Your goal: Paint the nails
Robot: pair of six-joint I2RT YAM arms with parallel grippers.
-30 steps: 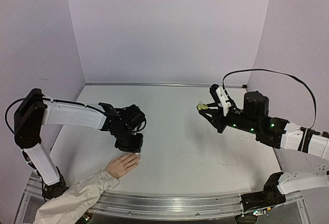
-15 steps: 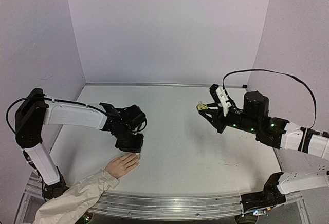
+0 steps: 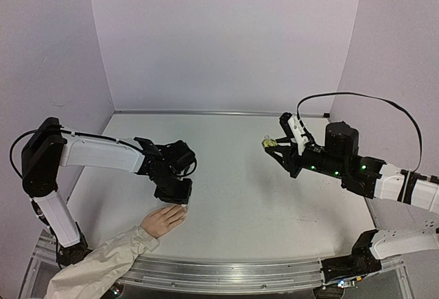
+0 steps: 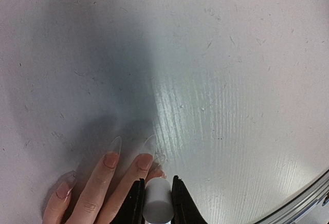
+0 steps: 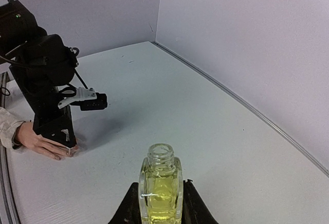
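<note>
A pale peach hand (image 3: pixel 163 221) with a beige sleeve (image 3: pixel 103 265) lies flat at the table's near left. Its long clear nails (image 4: pixel 148 144) show in the left wrist view. My left gripper (image 3: pixel 182 205) is shut on a white cap (image 4: pixel 157 201) and hangs right over the fingertips; the brush below the cap is hidden. My right gripper (image 3: pixel 274 145) is shut on an uncapped yellow-green bottle (image 5: pixel 161 188), held upright above the table at the right. The hand (image 5: pixel 43 144) also shows in the right wrist view, under the left gripper (image 5: pixel 67 144).
Lilac walls close in the white table (image 3: pixel 240 175) at the back and both sides. A metal rail (image 3: pixel 240 271) runs along the near edge. A black cable (image 3: pixel 363 97) arcs over the right arm.
</note>
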